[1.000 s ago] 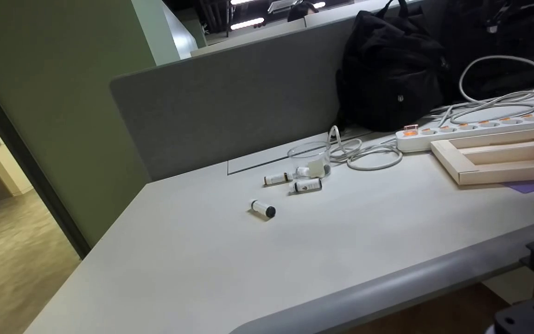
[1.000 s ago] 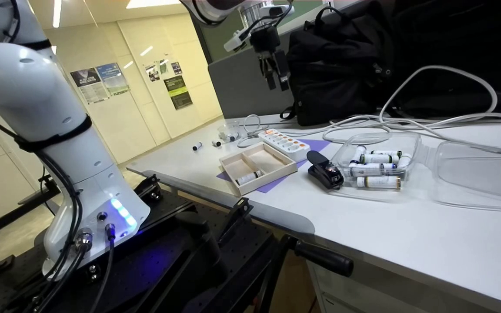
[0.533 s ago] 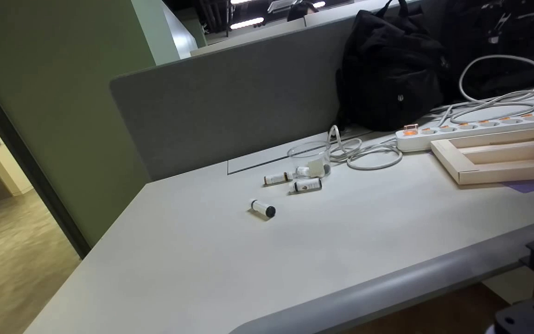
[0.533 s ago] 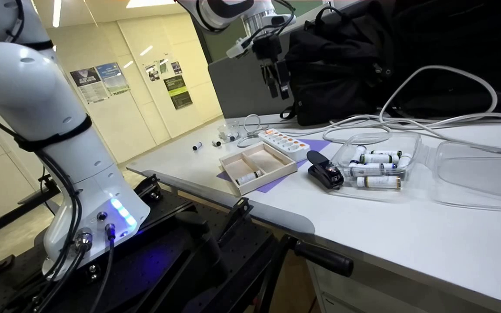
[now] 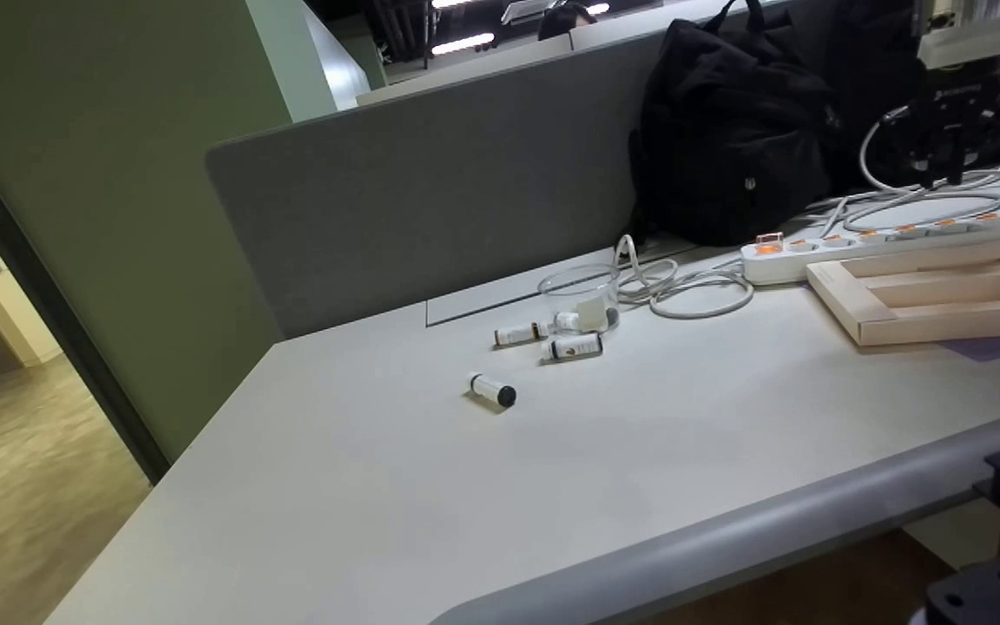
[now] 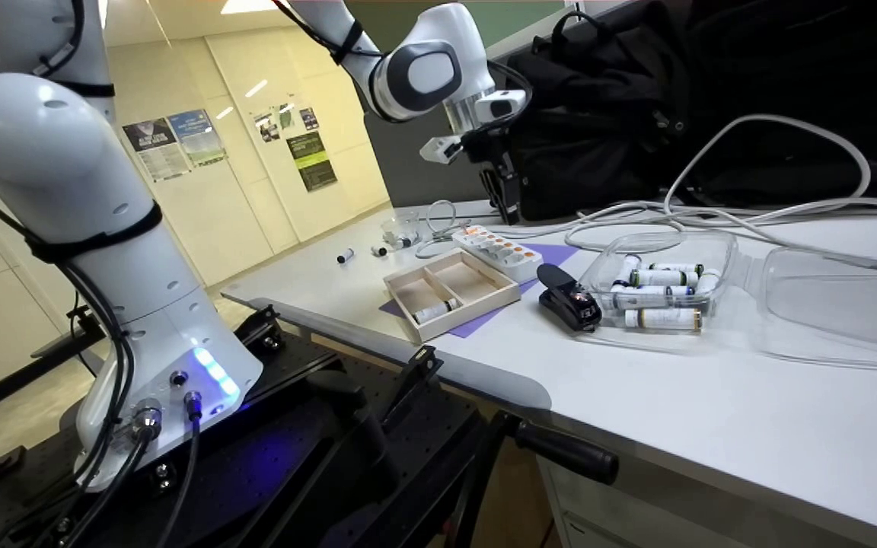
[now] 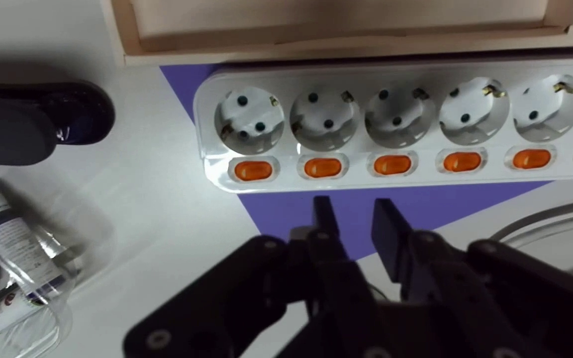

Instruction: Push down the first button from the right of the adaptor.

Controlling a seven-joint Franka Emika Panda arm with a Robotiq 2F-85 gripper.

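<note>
- The gripper (image 7: 352, 201) is nearest; its 2 jaws stand apart, holding nothing, and I see no contact.
- The adaptor (image 7: 400, 124) lies ahead of the jaws, partly over a purple sheet (image 7: 445, 201); I judge that the pressing is not yet done.
- The 1st button (image 7: 253, 170) from the right is, I suppose, at the end near the black tool (image 7: 38, 124); left to do: shift sideways, then press.
- The wooden tray (image 7: 346, 52) lies just beside 1 long edge, so little room there.
- Past the opposite edge is more room, before white cables (image 6: 770, 119) and a backpack (image 6: 598, 129).
</note>
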